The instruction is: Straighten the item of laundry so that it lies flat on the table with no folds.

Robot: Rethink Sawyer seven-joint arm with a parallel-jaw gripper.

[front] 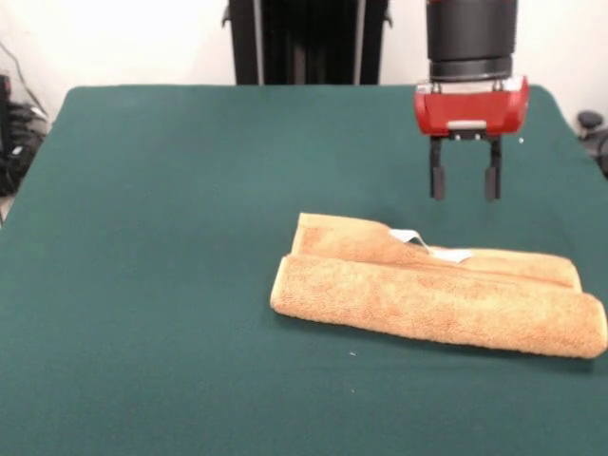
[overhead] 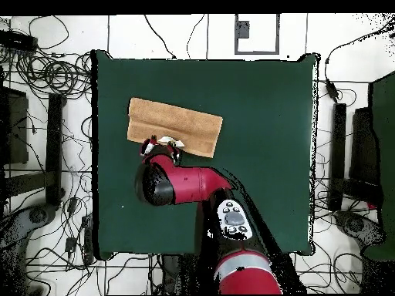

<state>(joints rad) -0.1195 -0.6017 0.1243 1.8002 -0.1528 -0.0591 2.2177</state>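
The orange-tan towel (front: 437, 290) lies folded into a long thick strip on the green table (front: 171, 237), right of centre in the front view. Its small white tag (front: 432, 246) shows on the far edge. In the overhead view the towel (overhead: 174, 126) lies in the upper left part of the table (overhead: 262, 116). My gripper (front: 465, 180) hangs open and empty above the table, just behind the towel's far edge near the tag. In the overhead view the gripper (overhead: 160, 146) sits at the towel's near edge, mostly hidden under the arm.
The red and black arm (overhead: 200, 185) reaches from the base at the bottom across the table's lower middle. The black pedestal (front: 304, 43) stands behind the table's far edge. Cables and stands lie on the floor around the table.
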